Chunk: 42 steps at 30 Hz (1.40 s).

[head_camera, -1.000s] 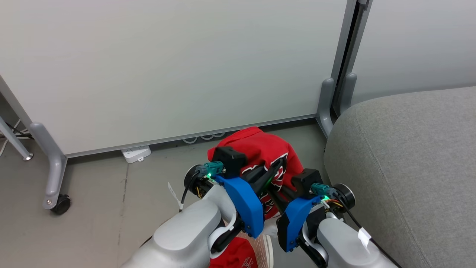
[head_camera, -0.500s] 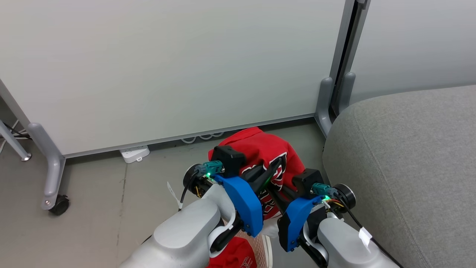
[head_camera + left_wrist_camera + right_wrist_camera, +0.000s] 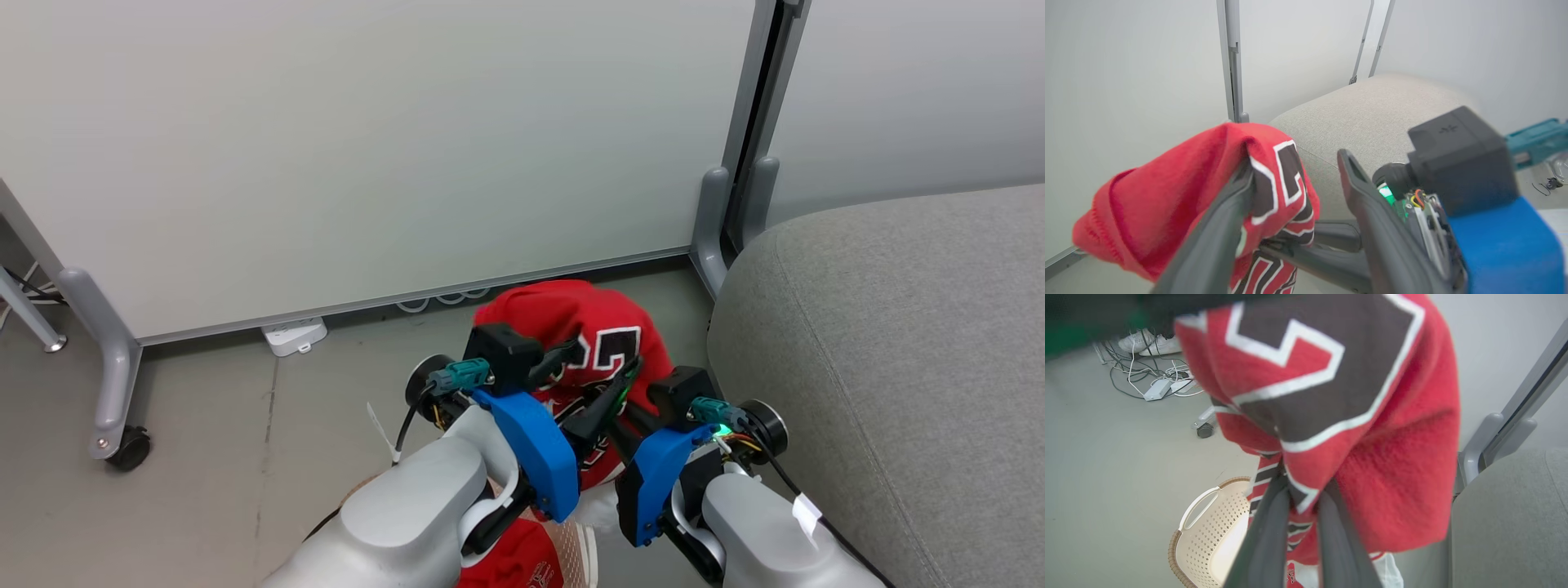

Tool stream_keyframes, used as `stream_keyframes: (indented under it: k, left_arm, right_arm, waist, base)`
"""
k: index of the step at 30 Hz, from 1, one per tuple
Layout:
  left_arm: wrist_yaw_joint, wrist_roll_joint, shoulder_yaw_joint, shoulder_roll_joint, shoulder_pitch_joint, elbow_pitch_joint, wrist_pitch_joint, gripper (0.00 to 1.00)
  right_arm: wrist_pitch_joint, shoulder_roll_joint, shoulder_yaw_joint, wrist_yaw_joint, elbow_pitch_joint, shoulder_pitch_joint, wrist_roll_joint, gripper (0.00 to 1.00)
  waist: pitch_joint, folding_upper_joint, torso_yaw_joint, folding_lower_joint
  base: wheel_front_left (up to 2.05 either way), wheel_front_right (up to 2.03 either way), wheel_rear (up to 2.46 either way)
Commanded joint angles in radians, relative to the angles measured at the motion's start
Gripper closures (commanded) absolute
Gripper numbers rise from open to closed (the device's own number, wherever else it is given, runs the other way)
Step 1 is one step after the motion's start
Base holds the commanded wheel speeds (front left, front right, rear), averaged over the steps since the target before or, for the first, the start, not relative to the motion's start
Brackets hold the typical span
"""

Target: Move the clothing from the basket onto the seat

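A red garment with large black-and-white numerals [image 3: 584, 322] hangs in the air between the floor and the grey seat [image 3: 898, 343]. My right gripper [image 3: 1304, 492] is shut on its fabric from below. My left gripper [image 3: 1296, 163] is open, its jaws spread wide, and the garment [image 3: 1180, 192] drapes over one finger [image 3: 1224, 220]. Below, the cream perforated basket [image 3: 1208, 531] stands on the floor beside the seat [image 3: 1506, 522]. A second red garment [image 3: 510, 563] lies in the basket [image 3: 575, 543], partly hidden by my left forearm.
A white partition panel [image 3: 367, 147] on grey feet with a caster [image 3: 131, 447] stands close behind the garment. A white power strip [image 3: 294, 335] lies at its base. Cables [image 3: 1155, 375] and white shoes [image 3: 1151, 343] lie further off on the floor.
My left gripper has opened and let go of the red garment. The garment has shifted, and its numerals now face upward. My right gripper keeps its hold.
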Motion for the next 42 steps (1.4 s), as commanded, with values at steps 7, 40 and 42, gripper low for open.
stream_keyframes:
  k: [7,40,42]
  left_arm:
    - [-0.006,0.056,0.055,0.044,0.062,-0.048,-0.025,0.00]
    - [-0.019,0.529,0.657,0.161,0.674,-0.446,-0.025,0.00]
    - [-0.021,0.534,0.664,0.157,0.677,-0.447,-0.025,0.00]
  right_arm:
    - [-0.018,0.000,-0.032,-0.001,0.036,-0.021,-0.013,1.00]
    - [-0.041,0.000,-0.146,-0.001,0.047,-0.009,-0.088,1.00]
    - [-0.040,0.000,-0.149,-0.001,0.046,-0.009,-0.090,1.00]
  waist:
    - [0.009,0.0000,0.015,0.0000]
    - [0.037,0.0000,0.002,0.0000]
    - [0.036,0.0000,-0.015,0.0000]
  base:
    - [0.00,0.00,0.00]
    - [0.00,0.00,0.00]
    - [0.00,0.00,0.00]
